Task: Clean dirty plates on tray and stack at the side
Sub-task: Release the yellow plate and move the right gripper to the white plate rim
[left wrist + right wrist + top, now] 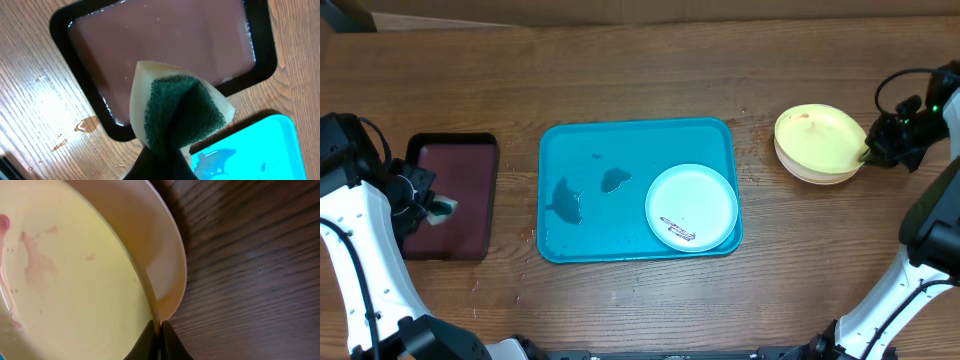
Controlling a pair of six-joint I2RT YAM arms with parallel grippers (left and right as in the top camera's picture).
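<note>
The turquoise tray (640,145) lies mid-table, its corner also in the left wrist view (260,145). A white plate (691,207) with a brown smear rests in the tray's right front corner. To the right of the tray, on the table, a yellow-green plate (817,135) sits on top of a paler plate (815,176). My right gripper (868,152) is shut on the yellow-green plate's right rim (150,290), which shows faint pinkish stains; the lower plate's rim (167,255) lies beside it. My left gripper (438,208) is shut on a folded green-and-cream sponge (175,107) over the maroon tray.
A dark maroon black-rimmed tray (460,170) lies at the left, with liquid in it (165,45). Water puddles (567,200) stand on the turquoise tray's left half. Drops (85,125) wet the wood beside the maroon tray.
</note>
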